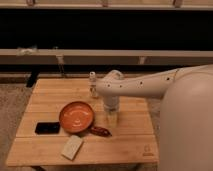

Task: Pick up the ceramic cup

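Note:
The ceramic cup (111,120) is a small cream-white cup standing on the wooden table (130,142), just right of the round orange dish (77,116). My gripper (110,111) points straight down over the cup, and its lower end is still well above the table. The white arm reaches in from the right and fills the right side of the view.
A slim small bottle with a pale cap (93,83) stands at the back of the table, behind the arm. A black flat device (47,128) lies left of the dish. A dark red object (101,131) and a pale block (72,147) lie near the front.

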`<act>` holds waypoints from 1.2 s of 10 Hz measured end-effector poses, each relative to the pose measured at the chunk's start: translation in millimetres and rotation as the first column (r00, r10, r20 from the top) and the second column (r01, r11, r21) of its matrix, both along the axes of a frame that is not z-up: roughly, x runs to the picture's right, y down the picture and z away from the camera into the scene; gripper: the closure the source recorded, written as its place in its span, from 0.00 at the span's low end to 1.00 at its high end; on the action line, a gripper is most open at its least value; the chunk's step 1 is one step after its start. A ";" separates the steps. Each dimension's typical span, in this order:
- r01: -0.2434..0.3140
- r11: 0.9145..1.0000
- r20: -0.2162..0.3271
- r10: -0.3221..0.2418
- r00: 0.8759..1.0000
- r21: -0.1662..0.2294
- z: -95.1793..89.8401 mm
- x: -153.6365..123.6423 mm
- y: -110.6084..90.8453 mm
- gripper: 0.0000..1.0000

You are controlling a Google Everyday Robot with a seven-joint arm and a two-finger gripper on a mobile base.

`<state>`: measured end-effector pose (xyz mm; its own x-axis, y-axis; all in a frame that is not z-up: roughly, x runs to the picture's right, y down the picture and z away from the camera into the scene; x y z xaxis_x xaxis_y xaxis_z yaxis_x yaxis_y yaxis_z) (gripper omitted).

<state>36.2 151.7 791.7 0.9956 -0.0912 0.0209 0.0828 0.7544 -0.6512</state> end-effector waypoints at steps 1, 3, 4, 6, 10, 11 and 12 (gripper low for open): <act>-0.004 1.000 -0.013 0.003 1.000 -0.009 2.4 0.7 2.8 0.41; -0.013 1.000 -0.029 0.013 0.999 -0.016 2.6 0.8 6.3 0.58; -0.014 1.000 -0.030 0.013 0.999 -0.016 1.9 2.0 6.3 0.68; -0.021 1.000 -0.027 0.021 0.999 -0.006 -1.8 4.2 4.2 0.90; -0.029 0.998 -0.019 0.030 0.999 0.060 -26.2 15.7 -22.4 1.00; -0.030 0.995 -0.009 0.031 0.999 0.094 -38.6 19.8 -36.2 1.00; -0.031 0.993 0.011 0.030 0.999 0.116 -46.4 20.5 -44.1 1.00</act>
